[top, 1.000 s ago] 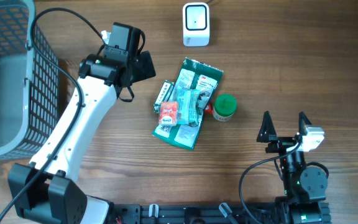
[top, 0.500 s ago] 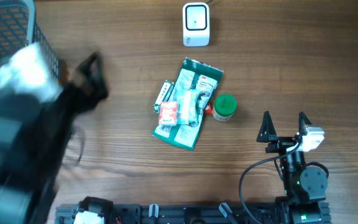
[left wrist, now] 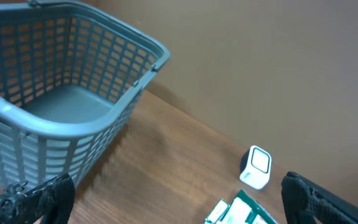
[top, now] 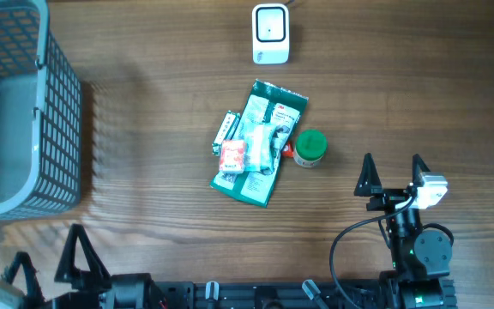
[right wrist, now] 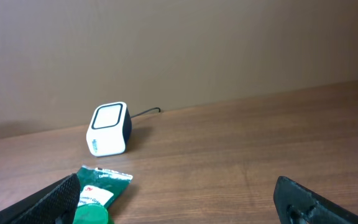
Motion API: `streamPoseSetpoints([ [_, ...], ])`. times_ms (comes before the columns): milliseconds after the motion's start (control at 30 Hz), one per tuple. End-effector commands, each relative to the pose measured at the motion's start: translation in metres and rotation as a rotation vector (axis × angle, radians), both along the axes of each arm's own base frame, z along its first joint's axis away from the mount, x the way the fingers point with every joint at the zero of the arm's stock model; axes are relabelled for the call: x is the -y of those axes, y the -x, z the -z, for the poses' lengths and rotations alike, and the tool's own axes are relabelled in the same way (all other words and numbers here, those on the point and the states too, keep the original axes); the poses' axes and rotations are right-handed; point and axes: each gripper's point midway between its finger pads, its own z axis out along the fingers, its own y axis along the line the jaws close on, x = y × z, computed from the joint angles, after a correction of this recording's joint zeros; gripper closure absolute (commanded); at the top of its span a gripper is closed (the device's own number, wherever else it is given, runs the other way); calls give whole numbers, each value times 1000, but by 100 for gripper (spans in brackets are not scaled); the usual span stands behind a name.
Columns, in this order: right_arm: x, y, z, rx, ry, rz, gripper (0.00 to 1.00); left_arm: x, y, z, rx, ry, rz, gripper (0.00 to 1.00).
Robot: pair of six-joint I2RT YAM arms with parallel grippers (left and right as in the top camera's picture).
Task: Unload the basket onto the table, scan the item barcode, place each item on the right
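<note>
Retreating from the green plastic packet (top: 264,146) to the near-left corner, your left tool (top: 48,266), like the right tool (top: 393,172), stands spread and empty, so the white box-shaped scanner (top: 270,33) likely awaits an item.

The work surface is a wooden table (top: 144,197) with a medium-brown finish; its grain runs left to right across the overhead view, filling that view. Behind the table, both wrist views show a plain matte wall (right wrist: 229,37) in a uniform tan-brown tone, meeting the tabletop along a straight line. Lighting is even and diffuse: the wood carries a dull sheen and shadows on it are soft and faint
</note>
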Motion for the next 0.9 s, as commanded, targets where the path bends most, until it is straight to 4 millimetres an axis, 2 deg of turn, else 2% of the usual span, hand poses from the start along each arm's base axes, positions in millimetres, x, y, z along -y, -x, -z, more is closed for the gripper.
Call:
streamPoseSetpoints([
  [0, 2, 1, -4, 17, 1, 10, 0, -1, -7, 15, 98, -21, -23, 0],
  [100, 2, 1, -4, 17, 2, 10, 0, 1, -20, 11, 201, -26, -10, 0],
  [300, 2, 1, -4, 17, 1, 10, 1, 13, -59, -5, 380, -46, 74, 0],
  [400, 2, 1, -4, 17, 2, 10, 0, 18, -80, -17, 543, -72, 119, 0],
  [500, 2, 1, -4, 17, 2, 10, 0, 24, -92, -16, 682, -100, 155, 0],
  [567, 2, 1, -4, 17, 1, 10, 0, 25, -99, -4, 734, -108, 165, 0],
  [667, 2, 1, -4, 17, 2, 10, 0, 23, -113, 24, 724, -106, 166, 0],
  [867, 2, 1, -4, 17, 1, 10, 0, 19, -143, 91, 525, -71, 157, 0],
])
